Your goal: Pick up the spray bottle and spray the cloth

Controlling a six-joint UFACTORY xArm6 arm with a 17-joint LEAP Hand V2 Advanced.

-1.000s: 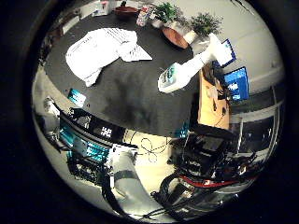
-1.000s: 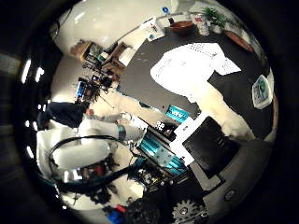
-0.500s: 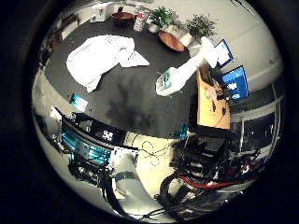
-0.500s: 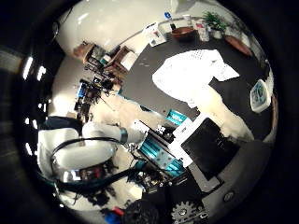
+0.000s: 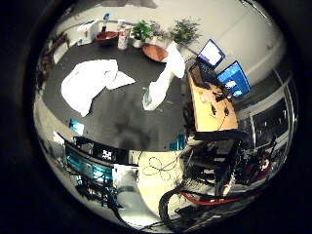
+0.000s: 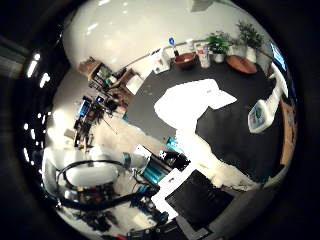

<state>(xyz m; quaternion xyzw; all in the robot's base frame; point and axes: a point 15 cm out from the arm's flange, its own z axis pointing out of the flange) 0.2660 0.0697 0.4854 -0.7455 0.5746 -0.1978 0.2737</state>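
A: Looking out from the little finger side, we see the spray bottle (image 5: 162, 80) standing on the dark table (image 5: 122, 122), well apart from the palm. The white cloth (image 5: 90, 84) lies crumpled on the same table, near the bottle but not touching it.

B: Beyond them we make out a brown bowl (image 5: 107, 36), potted plants (image 5: 183, 30), and a wooden desk (image 5: 212, 107) with two lit screens (image 5: 224, 66).

A: From the thumb side, we see cloth and bottle apart again, and possibly a white robot arm (image 6: 85, 167) below the table.

B: We see no fingers, so we cannot tell the hand's state.
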